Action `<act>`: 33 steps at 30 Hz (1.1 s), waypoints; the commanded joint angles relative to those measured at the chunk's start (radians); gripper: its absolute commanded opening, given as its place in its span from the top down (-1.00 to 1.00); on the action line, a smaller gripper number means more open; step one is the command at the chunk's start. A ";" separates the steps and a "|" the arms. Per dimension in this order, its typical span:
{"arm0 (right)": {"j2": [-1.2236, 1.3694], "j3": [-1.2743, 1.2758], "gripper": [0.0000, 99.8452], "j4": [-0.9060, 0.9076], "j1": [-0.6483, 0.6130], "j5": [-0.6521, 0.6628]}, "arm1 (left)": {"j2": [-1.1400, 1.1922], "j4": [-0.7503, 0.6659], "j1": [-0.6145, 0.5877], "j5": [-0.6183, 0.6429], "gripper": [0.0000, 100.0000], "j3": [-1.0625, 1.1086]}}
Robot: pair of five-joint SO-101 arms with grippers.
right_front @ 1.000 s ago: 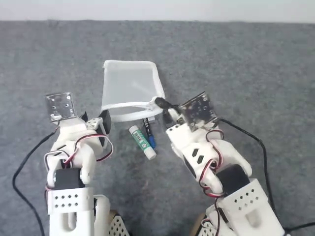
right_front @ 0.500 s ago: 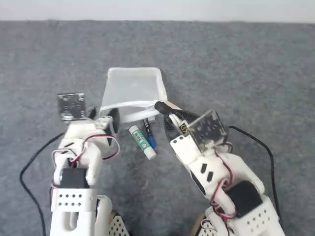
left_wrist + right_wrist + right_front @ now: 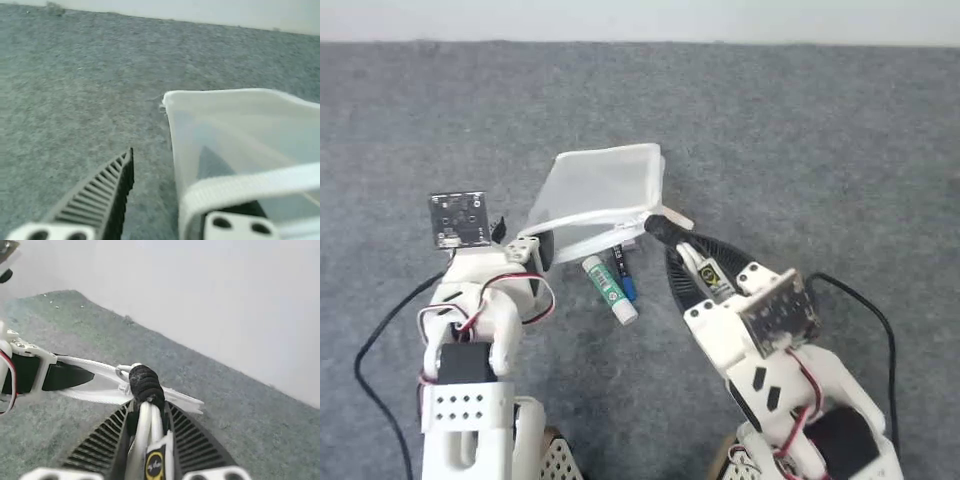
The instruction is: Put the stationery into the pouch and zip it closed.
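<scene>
A white mesh pouch [image 3: 605, 180] is raised off the grey carpet with its mouth towards the arms. My right gripper [image 3: 658, 228] is shut on the pouch's black-and-white pull strap, and the strap's black end reaches from its fingertips [image 3: 145, 382] to the pouch's right corner. At the mouth's left corner my left gripper [image 3: 535, 248] is open, one finger [image 3: 107, 192] outside the pouch [image 3: 250, 130] and the other inside, dark through the mesh. A white glue stick with a green label [image 3: 610, 290] and a blue-and-black pen [image 3: 624, 275] lie on the carpet just below the mouth.
Grey carpet [image 3: 820, 140] covers the table up to a pale wall at the back. Black cables trail beside both arm bases [image 3: 380, 330]. Open floor lies to the pouch's left, right and far side.
My right gripper has drawn back and lifted the pouch's right corner, tilting the pouch and shifting it right. The left arm has stayed at the mouth's left corner. Glue stick and pen have not moved.
</scene>
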 commanded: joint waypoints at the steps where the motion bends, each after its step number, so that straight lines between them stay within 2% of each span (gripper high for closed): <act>1: -0.044 -0.009 0.98 0.002 -0.018 0.012 | -0.014 0.040 0.020 -0.031 0.68 -0.024; 8: -0.045 0.048 0.95 -0.059 -0.047 0.014 | -0.015 0.069 0.075 -0.071 0.98 -0.044; 14: -0.044 0.071 0.56 -0.062 -0.047 0.005 | -0.017 0.098 0.014 -0.064 0.98 -0.081; 23: 0.044 -0.006 0.66 -0.035 -0.036 0.012 | -0.017 0.100 -0.012 -0.061 0.98 -0.099; 33: 0.578 -0.209 0.67 -0.042 0.051 0.012 | -0.023 0.158 -0.167 -0.012 0.98 -0.159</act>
